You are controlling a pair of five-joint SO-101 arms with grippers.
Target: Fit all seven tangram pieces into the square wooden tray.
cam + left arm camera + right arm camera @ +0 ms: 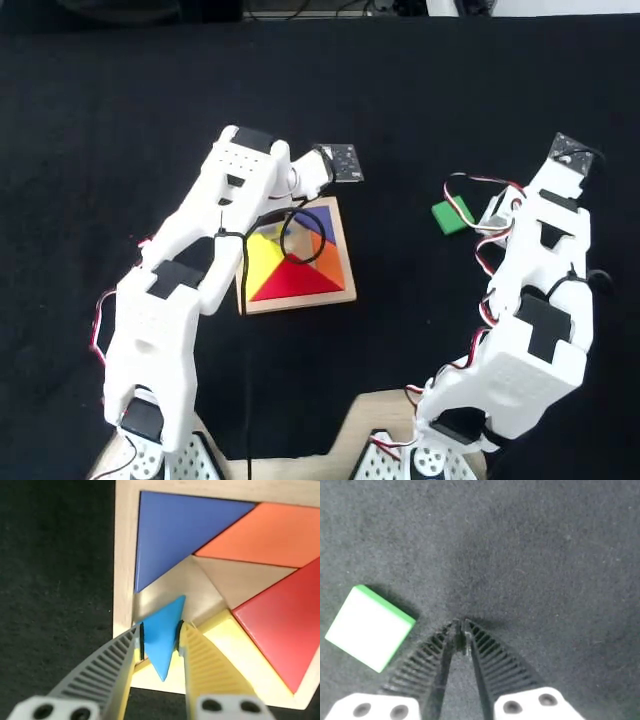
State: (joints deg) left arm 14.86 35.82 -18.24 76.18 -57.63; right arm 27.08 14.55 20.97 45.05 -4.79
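The square wooden tray (300, 300) lies mid-table under my left arm. In the left wrist view a dark blue triangle (175, 535), an orange piece (260, 535), a red triangle (285, 625) and a yellow piece (235, 660) lie in the tray (122, 555). Bare wood (245, 580) shows between them. My left gripper (160, 637) is closing on a small light blue triangle (162, 630), held point-first over the bare gap beside the dark blue triangle. A green square (450, 215) lies on the cloth to the tray's right, close to my right gripper (461, 630), which is shut with nothing in it next to the green square (370, 627).
Black cloth covers the table. My right arm (535, 300) stands along the right side, and its cables hang near the green square. The table's light front edge (300, 465) shows between the two arm bases.
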